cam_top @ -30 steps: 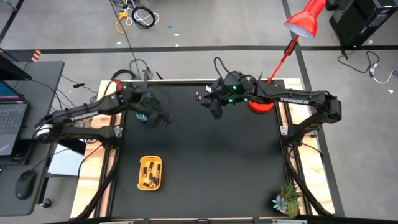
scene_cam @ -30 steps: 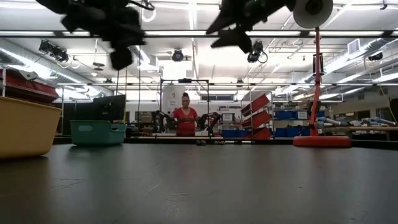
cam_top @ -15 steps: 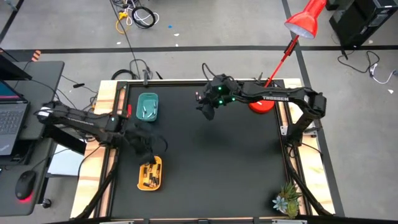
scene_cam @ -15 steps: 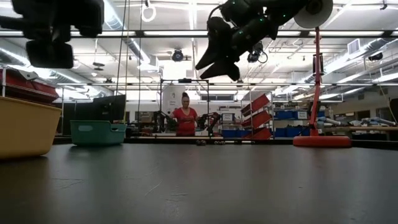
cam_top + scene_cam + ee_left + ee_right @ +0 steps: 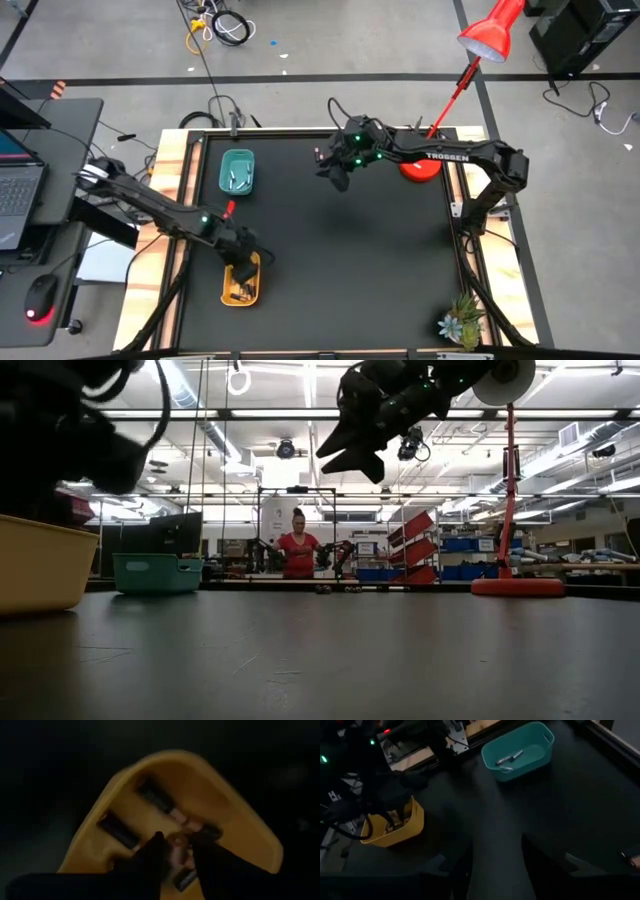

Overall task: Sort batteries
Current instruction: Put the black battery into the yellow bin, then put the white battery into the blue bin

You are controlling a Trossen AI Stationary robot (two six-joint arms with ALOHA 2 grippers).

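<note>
The left tool (image 5: pixel 175 851) is being held low over the yellow tray (image 5: pixel 241 279), near the front left of the table (image 5: pixel 340 270). Its 2 fingers (image 5: pixel 150 857) are a little apart, with a small round thing showing in the gap between them. It is probably the end of a battery being dropped in, but whether it is being gripped or let go cannot be told. Dark batteries (image 5: pixel 117 831) are lying loose on the floor of the yellow tray. A few pale batteries (image 5: pixel 509 758) are being kept apart in the teal tray (image 5: pixel 237 171) at the back, so that the 2 kinds are not being mixed. The right tool (image 5: pixel 335 172) is being held high over the back middle of the table, well away from both trays. Its fingers are standing apart with nothing between them, as if it is waiting.
</note>
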